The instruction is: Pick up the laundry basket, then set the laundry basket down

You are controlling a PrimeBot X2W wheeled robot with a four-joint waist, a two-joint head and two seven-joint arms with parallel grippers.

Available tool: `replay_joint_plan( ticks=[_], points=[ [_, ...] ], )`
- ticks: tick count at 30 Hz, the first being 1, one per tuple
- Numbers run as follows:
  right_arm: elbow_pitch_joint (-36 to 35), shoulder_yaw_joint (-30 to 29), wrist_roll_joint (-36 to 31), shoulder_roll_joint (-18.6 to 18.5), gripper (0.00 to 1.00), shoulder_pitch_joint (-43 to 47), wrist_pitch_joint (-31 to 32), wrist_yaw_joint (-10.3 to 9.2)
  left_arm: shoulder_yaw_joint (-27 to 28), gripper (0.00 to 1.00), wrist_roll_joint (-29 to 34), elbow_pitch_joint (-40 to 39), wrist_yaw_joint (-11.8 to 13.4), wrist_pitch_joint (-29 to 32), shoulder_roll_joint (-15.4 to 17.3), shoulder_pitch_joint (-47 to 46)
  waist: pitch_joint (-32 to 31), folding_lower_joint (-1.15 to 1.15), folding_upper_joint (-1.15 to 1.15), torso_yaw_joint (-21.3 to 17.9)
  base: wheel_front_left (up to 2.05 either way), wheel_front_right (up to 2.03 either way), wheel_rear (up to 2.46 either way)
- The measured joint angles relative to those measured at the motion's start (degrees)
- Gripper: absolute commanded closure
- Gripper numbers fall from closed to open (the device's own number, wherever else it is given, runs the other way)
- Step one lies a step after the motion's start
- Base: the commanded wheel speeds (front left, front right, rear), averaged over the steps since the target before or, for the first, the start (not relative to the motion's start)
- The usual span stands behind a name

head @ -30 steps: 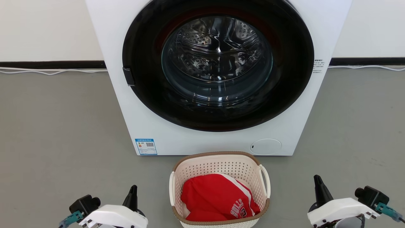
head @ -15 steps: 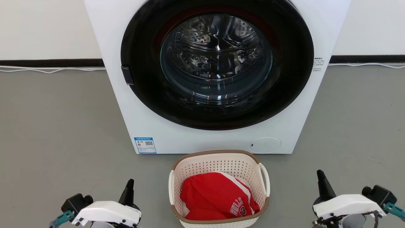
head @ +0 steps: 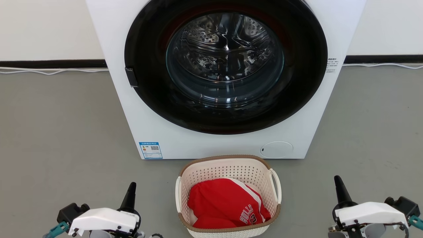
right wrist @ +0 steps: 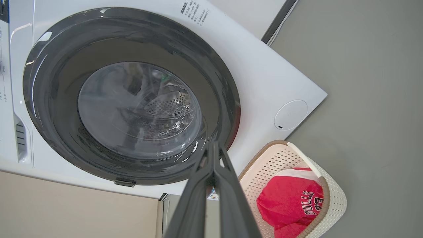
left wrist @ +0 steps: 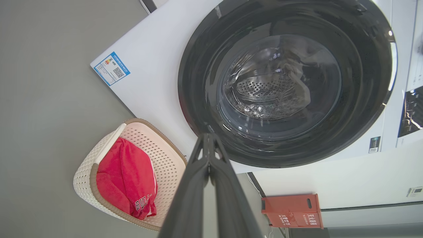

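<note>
The washer (head: pixel 224 82) stands against the wall, its round door closed, on a grey floor (head: pixel 66 132). Just in front of it, on the floor, sits the basket (head: pixel 228 169), upright, with a red jersey (head: pixel 224 205) bunched inside. The left gripper (head: pixel 132 185) and right gripper (head: pixel 337 180) flank it, both well apart from its handles, both clenched on nothing (each wrist view shows the two fingers pressed together at the tips).

The risk, as I judge it, is in the grasp. With fingers closed, neither gripper can take a thin loop handle, and a lift from one side alone would likely tip the basket and spill the jersey. The washer is close behind, so a forward nudge could jam the basket against it.

Against a second ago, the whole head view has slid slightly, so the camera has moved. Both grippers also sit a little wider of the basket.
</note>
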Motion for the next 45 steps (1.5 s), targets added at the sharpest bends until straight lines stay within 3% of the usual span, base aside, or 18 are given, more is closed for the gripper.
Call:
replay_joint_plan(
  ticks=[45],
  points=[
    [-10.57,-2.66,29.48,-0.01,1.0,1.36,6.92,0.0,6.3,1.0,-23.53,-9.05,-3.97,7.08,0.11,1.07,1.46,0.0,0.0,-0.58,0.0,0.0,0.0]
  ],
)
